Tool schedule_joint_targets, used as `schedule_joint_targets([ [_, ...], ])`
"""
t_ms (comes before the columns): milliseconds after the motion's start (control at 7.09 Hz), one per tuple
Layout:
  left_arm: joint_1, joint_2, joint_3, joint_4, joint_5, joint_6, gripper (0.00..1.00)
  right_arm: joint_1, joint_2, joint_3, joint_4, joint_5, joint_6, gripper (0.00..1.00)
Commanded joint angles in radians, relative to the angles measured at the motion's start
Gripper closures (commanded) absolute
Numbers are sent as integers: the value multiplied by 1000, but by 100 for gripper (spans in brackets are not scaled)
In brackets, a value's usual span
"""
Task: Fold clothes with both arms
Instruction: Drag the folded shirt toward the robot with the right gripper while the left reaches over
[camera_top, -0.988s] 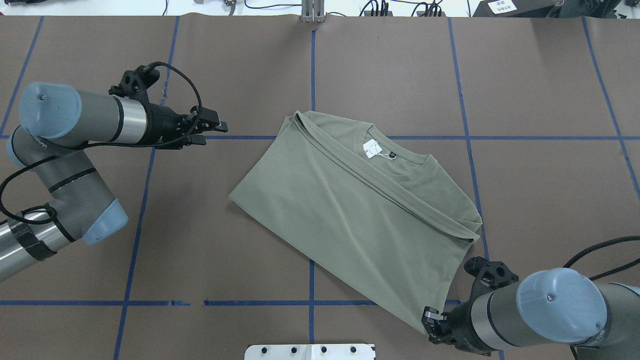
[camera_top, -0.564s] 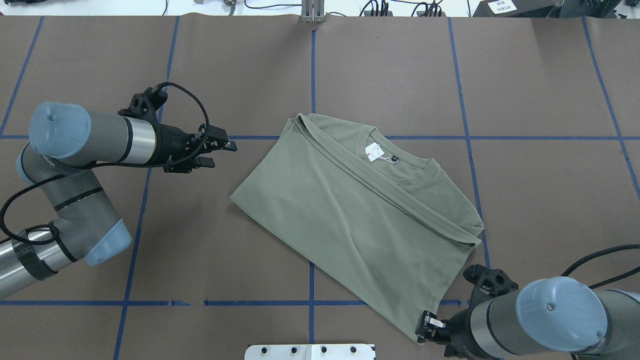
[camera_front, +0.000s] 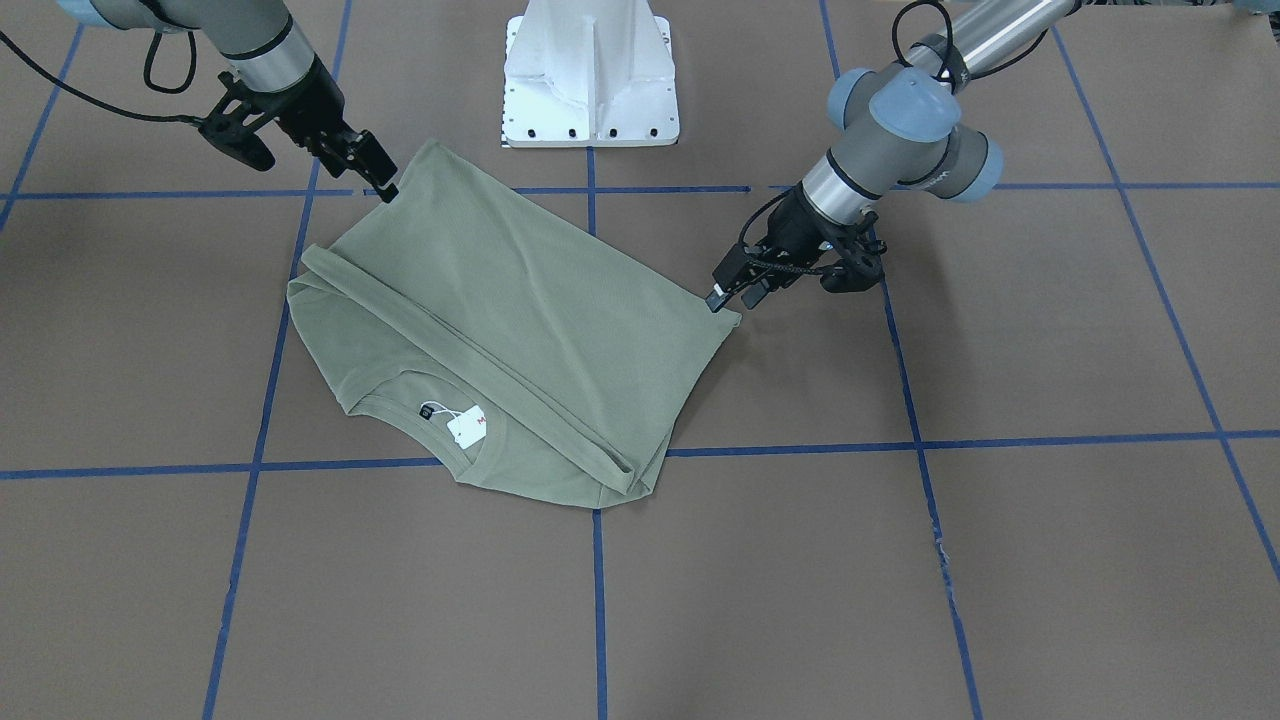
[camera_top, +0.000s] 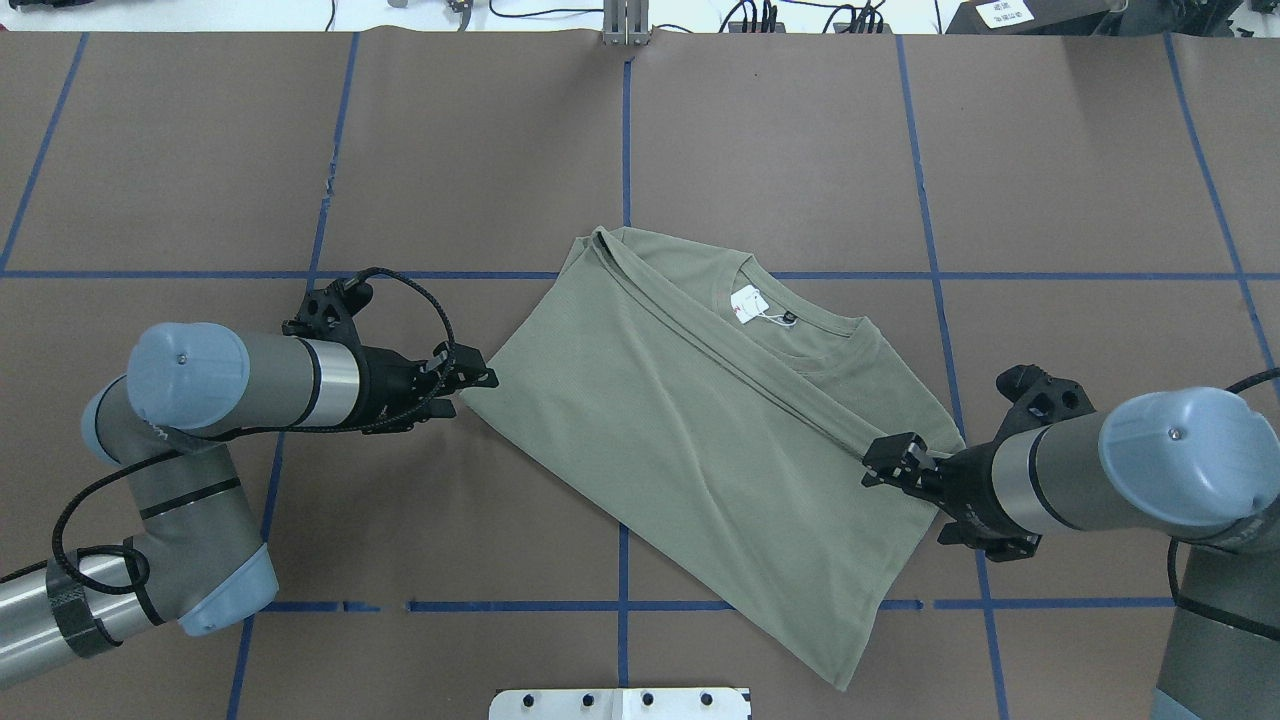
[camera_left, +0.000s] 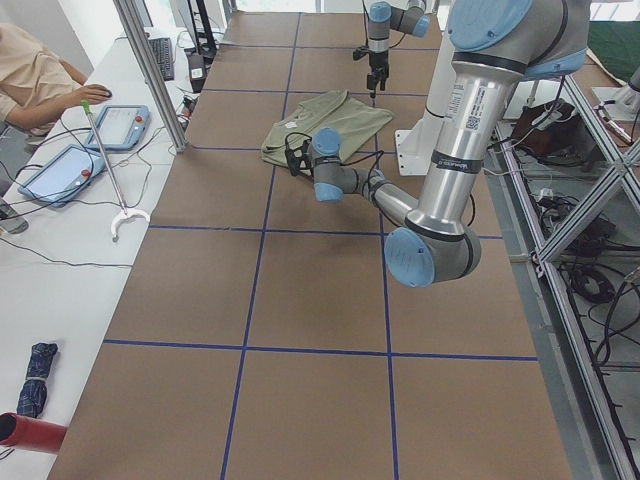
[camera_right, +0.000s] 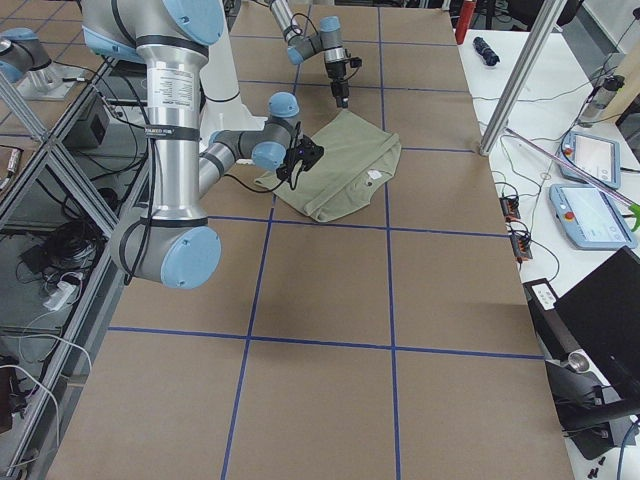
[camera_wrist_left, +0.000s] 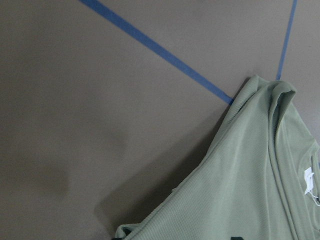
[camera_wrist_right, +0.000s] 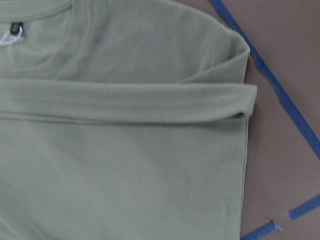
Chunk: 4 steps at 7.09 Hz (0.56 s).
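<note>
Status check, fold in progress.

My left gripper (camera_top: 468, 392), black and two-fingered, sits low at the left corner of the sage-green long-sleeved knit shirt (camera_top: 690, 450). Its jaws are parted. The corner lies right at the tips, not clamped as far as I can see, and no cloth is lifted.

The shirt lies flat and skewed in the middle of the brown paper-covered worktop (camera_top: 400, 530), with the collar and white paper hang tag (camera_top: 745, 300) on the far side.

Done, I judge: the sleeve band (camera_top: 800, 395) is laid across below the collar, and the outline is roughly rectangular.
Left, I judge: the crosswise folds of the body.

My right gripper (camera_top: 880, 462) is over the shirt's right edge, beside the band's end. Its jaws look parted and hold nothing.
</note>
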Motion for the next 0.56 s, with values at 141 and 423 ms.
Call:
schedule_joint_targets([
  [141, 24, 2, 7, 24, 45, 6, 41, 32, 34, -39, 0, 0, -21, 0],
  [423, 18, -3, 7, 26, 47, 6, 66, 32, 34, -43, 1, 0, -21, 0],
])
